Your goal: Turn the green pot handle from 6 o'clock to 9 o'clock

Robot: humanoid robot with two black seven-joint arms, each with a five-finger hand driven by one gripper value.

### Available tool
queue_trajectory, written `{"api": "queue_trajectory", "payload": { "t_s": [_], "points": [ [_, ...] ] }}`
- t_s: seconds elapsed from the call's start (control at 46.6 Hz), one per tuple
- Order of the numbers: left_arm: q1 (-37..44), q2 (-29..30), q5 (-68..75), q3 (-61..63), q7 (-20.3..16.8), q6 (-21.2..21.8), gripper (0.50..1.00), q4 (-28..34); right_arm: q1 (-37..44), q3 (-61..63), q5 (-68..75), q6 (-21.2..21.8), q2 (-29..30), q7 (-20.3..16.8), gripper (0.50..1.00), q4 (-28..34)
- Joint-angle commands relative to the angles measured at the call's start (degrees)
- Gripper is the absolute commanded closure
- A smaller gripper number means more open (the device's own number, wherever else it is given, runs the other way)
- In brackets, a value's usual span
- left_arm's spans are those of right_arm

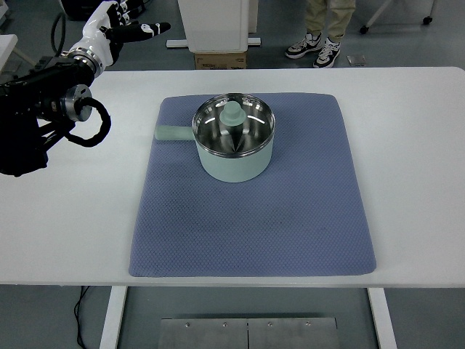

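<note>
A pale green pot [234, 136] with a shiny steel inside stands on the back half of a blue-grey mat [251, 218]. Its green handle [172, 132] points left, toward the picture's left edge. Inside the pot, a green knob [233, 112] shows in the middle. My left hand [120, 29] is raised at the upper left, beyond the table's far-left corner, well away from the pot, its fingers spread and holding nothing. The right arm does not show.
The white table [414, 145] carries only the mat and pot. My black left arm with a cable loop [91, 123] hangs over the table's left side. Beyond the far edge stand a white cabinet base [218, 25], a cardboard box [220, 59] and a person's shoes [314, 49].
</note>
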Motion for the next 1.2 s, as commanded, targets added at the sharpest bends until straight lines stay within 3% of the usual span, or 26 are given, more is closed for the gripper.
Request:
{"api": "queue_trajectory", "payload": {
  "t_s": [0.0, 0.429, 0.837, 1.181],
  "points": [
    [2.79, 0.56, 0.09, -5.36, -0.01, -0.21, 0.500, 0.37, 0.01, 0.00, 0.00, 0.00, 0.00, 0.07, 0.500, 0.03],
    [16.42, 0.48, 0.53, -27.69, 0.17, -6.36, 0.500, 0.37, 0.01, 0.00, 0.00, 0.00, 0.00, -0.02, 0.500, 0.03],
    [20.29, -2.07, 0.18, -28.84, 0.08, -11.37, 0.500, 2.48, 0.01, 0.00, 0.00, 0.00, 0.00, -0.02, 0.500, -0.05],
    [20.99, -5.32, 0.62, -29.28, -0.19, -13.13, 0.500, 2.48, 0.01, 0.00, 0.00, 0.00, 0.00, -0.02, 0.500, -0.05]
  ]
}}
